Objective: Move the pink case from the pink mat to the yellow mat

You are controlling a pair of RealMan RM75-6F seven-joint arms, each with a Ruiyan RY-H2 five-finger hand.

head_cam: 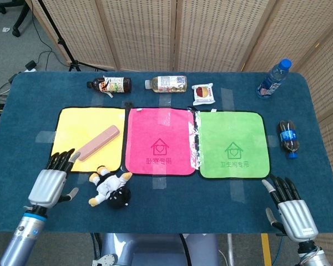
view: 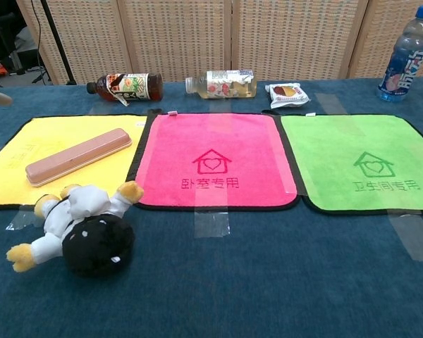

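Hands: left hand point(head_cam: 49, 185) and right hand point(head_cam: 291, 211) at table point(head_cam: 166, 208) near edge, fingers spread, holding nothing | plush toy point(head_cam: 111, 187) near yellow mat's front edge | pink case point(head_cam: 98, 142) lying diagonally on yellow mat point(head_cam: 72, 124), toward its right edge | pink mat point(head_cam: 160, 119) bare.

- From the head view we look steeply down from above the table's point(head_cam: 155, 66) near edge, taking in all of it, with screens behind.
- From the chest view we sit low and close, facing across the table.
- Both share the yellow mat point(head_cam: 72, 124), pink mat point(view: 215, 137) and green mat point(head_cam: 233, 130).
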